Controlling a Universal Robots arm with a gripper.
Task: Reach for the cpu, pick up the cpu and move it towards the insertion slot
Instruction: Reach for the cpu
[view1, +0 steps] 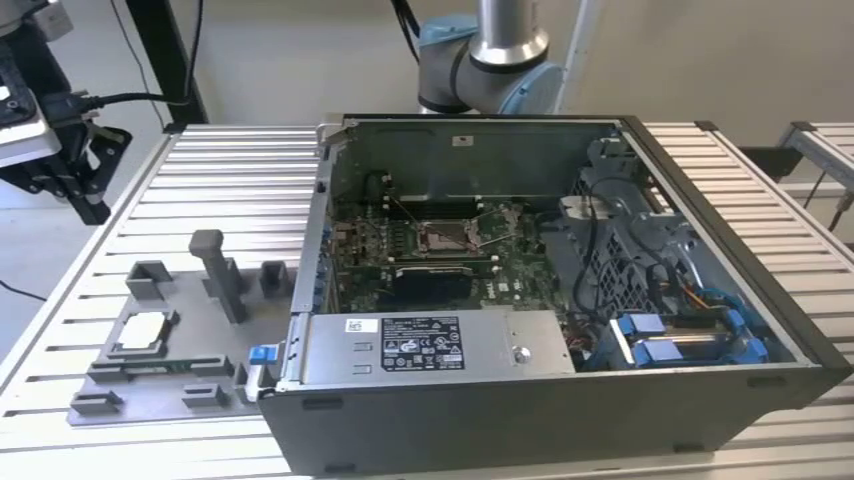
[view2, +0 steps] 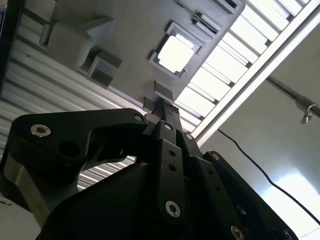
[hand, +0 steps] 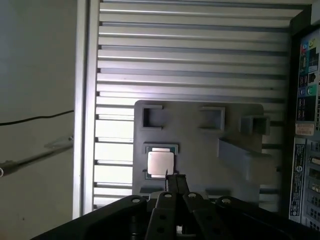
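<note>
Reach step: the gripper (hand: 175, 180), fingers (hand: 171, 183) pressed together, stands clear of the cpu (hand: 160, 162); grasping likely requires spreading them.

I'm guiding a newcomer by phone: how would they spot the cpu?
On the slatted table, beside the open computer case at the exterior view's left, lies a grey tray. The cpu sits in its square recess: the one flat silvery square among grey plastic blocks.

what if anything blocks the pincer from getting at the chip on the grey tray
Nothing that shows, so probably yes: the chip lies bare in its tray pocket, with the pincer pointing toward it. The tall post stands off to one side.
</note>
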